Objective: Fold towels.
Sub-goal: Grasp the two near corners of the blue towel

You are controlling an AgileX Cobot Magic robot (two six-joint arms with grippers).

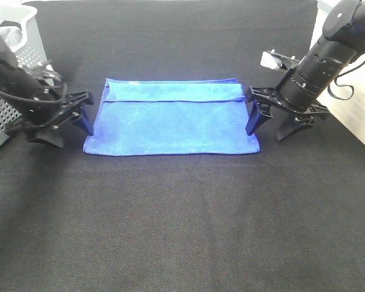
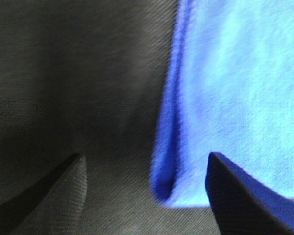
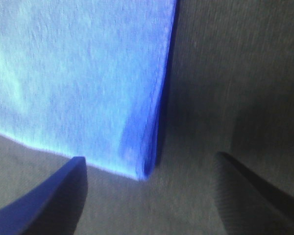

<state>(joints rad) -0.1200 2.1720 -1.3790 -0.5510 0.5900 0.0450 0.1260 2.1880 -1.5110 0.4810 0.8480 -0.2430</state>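
Note:
The royal-blue towel [image 1: 170, 125] lies flat on the black table, with its far strip folded over toward me. My left gripper [image 1: 70, 131] is open and low at the towel's left near corner, one finger touching the towel's edge. In the left wrist view that corner [image 2: 171, 191] lies between the open fingertips [image 2: 49, 196]. My right gripper [image 1: 267, 131] is open and low at the towel's right edge, near its near corner. In the right wrist view that corner [image 3: 144, 171] lies between the open fingertips [image 3: 44, 196]. Neither gripper holds anything.
A grey perforated basket [image 1: 6, 115] stands at the far left behind my left arm, with something whitish inside. The black table cover [image 1: 182, 231] ends at the right, where a pale surface [image 1: 359, 115] shows.

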